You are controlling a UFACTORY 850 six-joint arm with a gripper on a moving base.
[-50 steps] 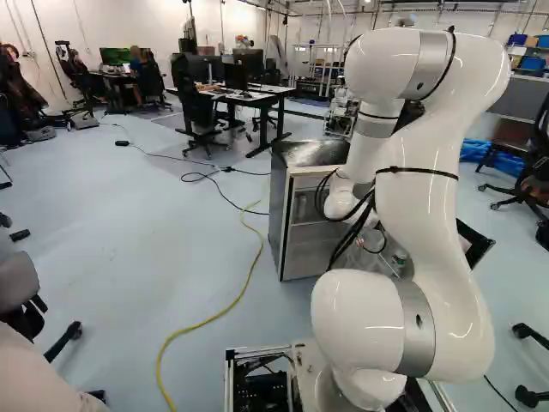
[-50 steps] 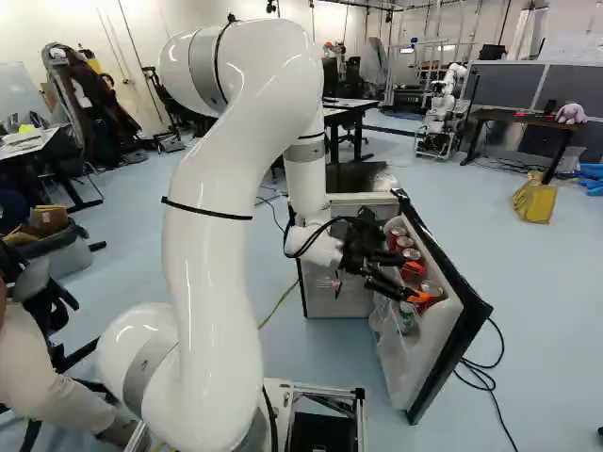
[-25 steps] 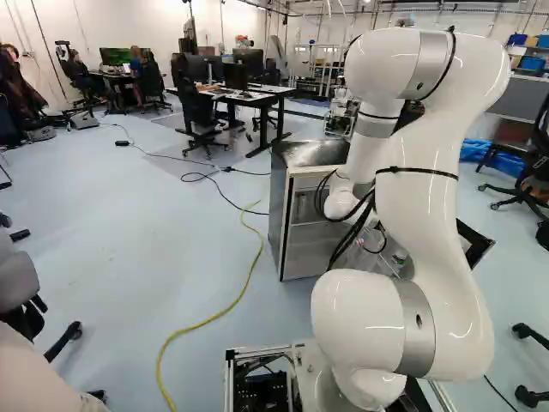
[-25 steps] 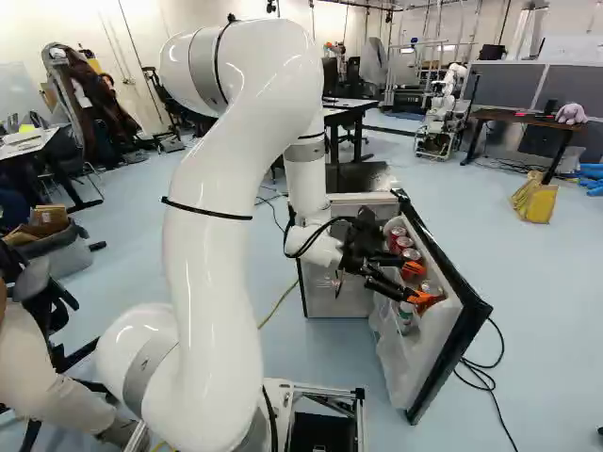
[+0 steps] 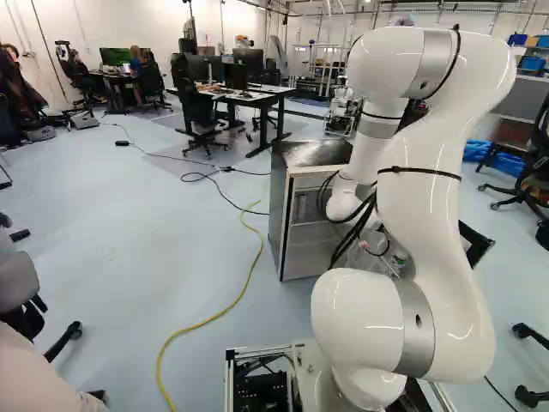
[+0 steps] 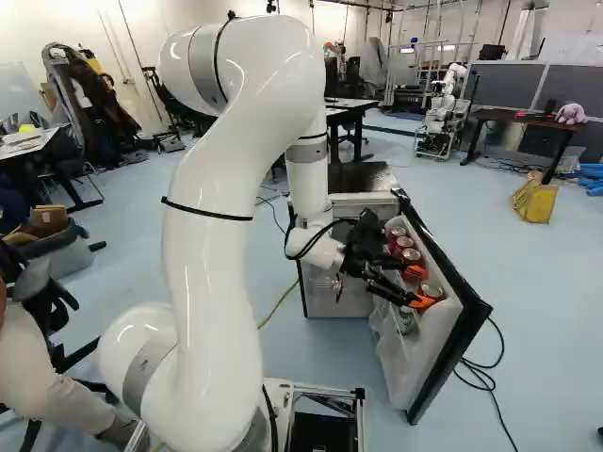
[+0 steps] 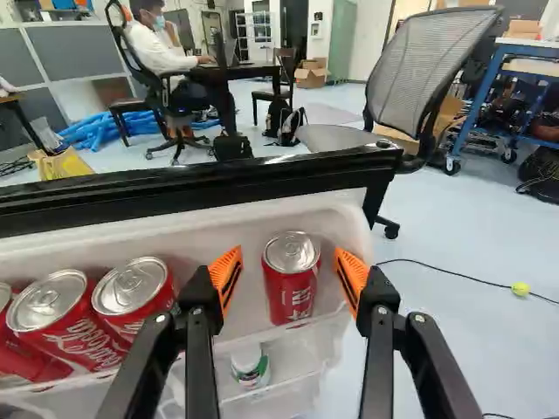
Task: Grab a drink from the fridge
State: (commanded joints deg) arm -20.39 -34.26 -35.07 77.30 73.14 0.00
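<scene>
While you've got the fridge (image 5: 286, 219) standing open like that, your gripper (image 6: 419, 286) is hanging over the inside of the door (image 6: 462, 331), pointing at the upper shelf (image 7: 348, 229). Going by the wrist view, the jaws are spread wide, wider than a can, and they aren't holding anything. You've got a lone red can (image 7: 291, 297) upright on that shelf, right between the orange pads (image 7: 225, 275), with a gap showing on both sides, so neither pad is on it.

You've also got three more red cans (image 7: 131, 292) lined up close together on the same shelf, and one finger comes down between the nearest of them and the lone one. Can't tell you if that finger is brushing its neighbour. Below the lone can there's a small bottle with a white cap (image 7: 250, 360) sitting in the lower shelf (image 7: 293, 362) of the door.

Past the door's black edge you've got a mesh-backed chair (image 7: 428, 70) pretty near. On the floor, a yellow cable (image 5: 244, 287) snakes along beside your base, and in the right base view you can see another robot (image 6: 441, 118) way off in the background.
</scene>
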